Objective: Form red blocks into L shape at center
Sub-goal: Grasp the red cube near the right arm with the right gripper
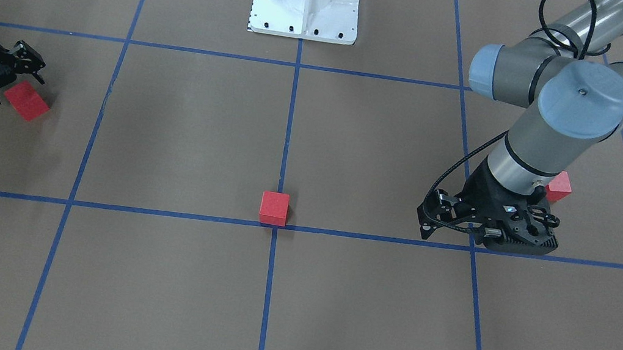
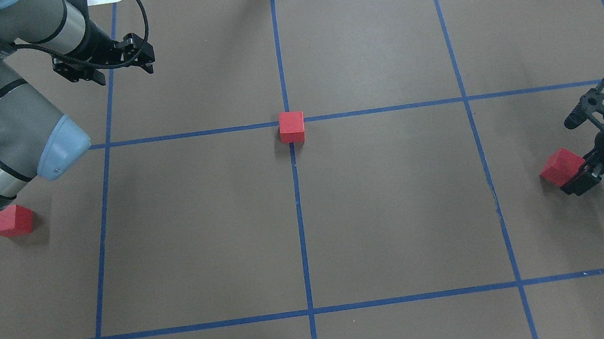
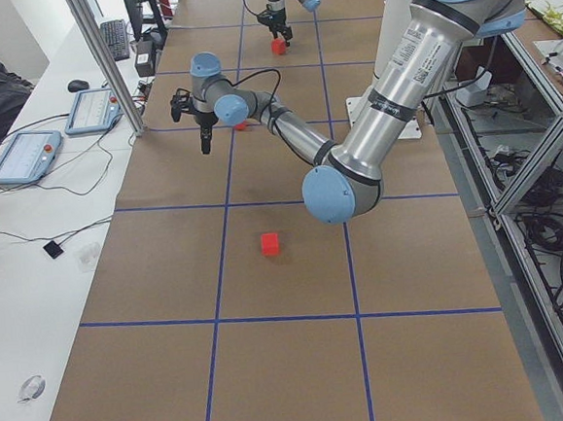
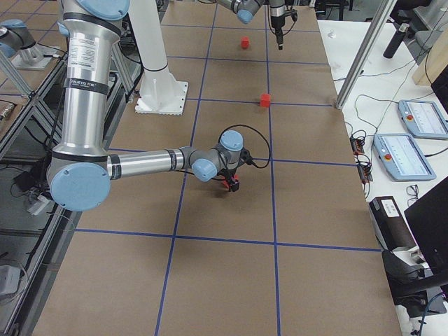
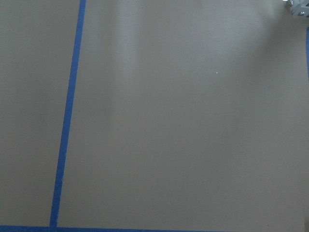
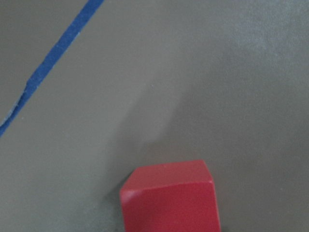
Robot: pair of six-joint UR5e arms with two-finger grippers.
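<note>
The right gripper (image 2: 571, 157) is hovering low with its jaws apart, and one red block (image 2: 561, 165) is sitting right at its fingertips, seemingly not clamped. That block is lying well to the robot's right of the center (image 2: 288, 121), where another block (image 2: 292, 127) is resting on the counter (image 2: 400, 209). The left gripper (image 2: 123, 72), jaws apart and empty, is hanging beyond the third block (image 2: 12, 221), which is lying nearer the robot's base

Brown taped table (image 2: 400, 209); white bench (image 3: 44, 288) alongside.
</note>
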